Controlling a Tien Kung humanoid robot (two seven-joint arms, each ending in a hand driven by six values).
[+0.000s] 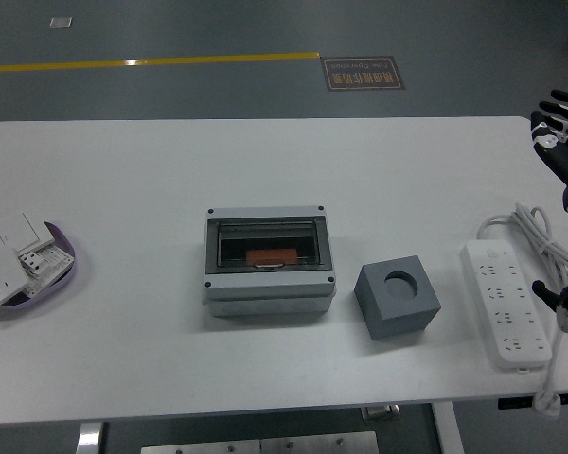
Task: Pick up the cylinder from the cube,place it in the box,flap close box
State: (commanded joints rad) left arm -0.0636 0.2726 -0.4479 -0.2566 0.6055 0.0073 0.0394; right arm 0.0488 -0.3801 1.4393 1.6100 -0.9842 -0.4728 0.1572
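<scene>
A grey box point(270, 260) with a clear flap lid sits at the table's middle, lid down, with an orange object point(272, 256) visible inside. A dark grey cube point(397, 297) stands to its right, its round top hole empty. My right hand point(563, 118) is at the far right edge, raised above the table, fingers spread and holding nothing, well away from cube and box. My left arm is out of view.
A white power strip point(505, 303) with its cable lies at the right, near my right arm. A purple-rimmed tray point(59, 269) with white socket plates sits at the left edge. A yellow line marks the floor beyond the table.
</scene>
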